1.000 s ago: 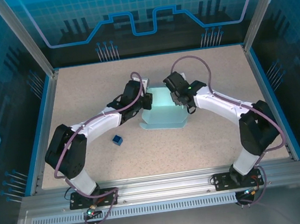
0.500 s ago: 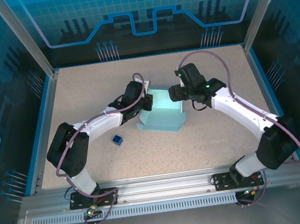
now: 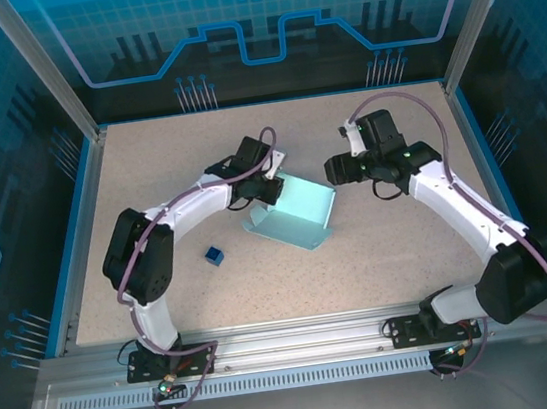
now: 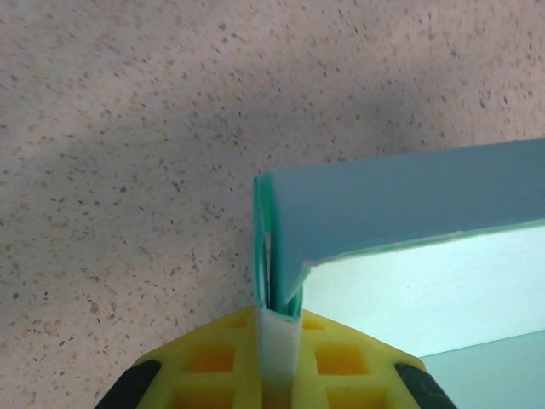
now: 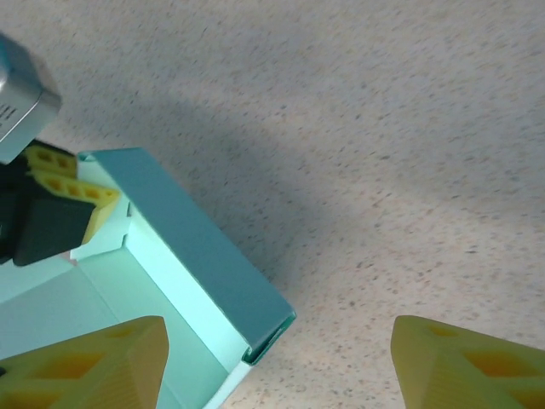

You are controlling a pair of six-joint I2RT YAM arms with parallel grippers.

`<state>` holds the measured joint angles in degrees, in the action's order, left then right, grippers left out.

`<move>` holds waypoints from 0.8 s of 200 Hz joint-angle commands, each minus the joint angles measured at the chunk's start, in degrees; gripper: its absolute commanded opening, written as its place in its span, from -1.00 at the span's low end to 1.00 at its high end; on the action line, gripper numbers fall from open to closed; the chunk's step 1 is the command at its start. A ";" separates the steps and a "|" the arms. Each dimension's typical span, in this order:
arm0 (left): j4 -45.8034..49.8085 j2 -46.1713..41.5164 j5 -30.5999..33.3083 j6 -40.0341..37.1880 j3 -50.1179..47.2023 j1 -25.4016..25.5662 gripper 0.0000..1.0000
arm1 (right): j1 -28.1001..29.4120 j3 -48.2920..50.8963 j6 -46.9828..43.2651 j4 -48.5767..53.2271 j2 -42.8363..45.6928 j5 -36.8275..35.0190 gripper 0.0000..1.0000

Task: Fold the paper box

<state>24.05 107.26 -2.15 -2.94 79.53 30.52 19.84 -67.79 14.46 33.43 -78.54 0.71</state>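
Paper box [image 3: 297, 211], corner clamped in the left jaws, lies beside the wide-open right jaws.

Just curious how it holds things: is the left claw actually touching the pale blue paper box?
Touching. The left wrist view shows the left gripper shut on the paper box, with a wall edge pinched between its jaws.

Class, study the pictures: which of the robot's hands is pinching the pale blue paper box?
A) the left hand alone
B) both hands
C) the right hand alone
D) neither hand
A: the left hand is shut on an upright wall edge of the paper box, while the right hand stands open and grips nothing.
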 commanded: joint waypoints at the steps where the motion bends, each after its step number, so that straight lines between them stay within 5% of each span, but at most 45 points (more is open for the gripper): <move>1: 13.50 2.48 -7.04 -4.91 3.77 -2.69 -0.89 | -0.19 0.99 0.00 0.11 -2.74 6.34 0.41; 50: 30.44 11.18 -5.30 -13.30 17.81 -4.69 -0.87 | 0.68 2.18 1.88 -2.46 -8.31 9.79 0.39; 79: 38.78 19.01 -4.34 -15.81 28.42 -4.80 -0.69 | 1.39 1.63 2.15 -2.92 -11.42 9.84 0.38; 160: 46.28 31.47 -6.31 -16.23 54.42 -5.52 -0.21 | 0.82 0.83 2.42 -3.63 -15.30 8.95 0.37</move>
<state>66.65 138.08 -5.91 -18.57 127.59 25.63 20.84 -66.32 16.08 30.79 -93.36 9.28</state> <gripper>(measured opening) 0.378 0.689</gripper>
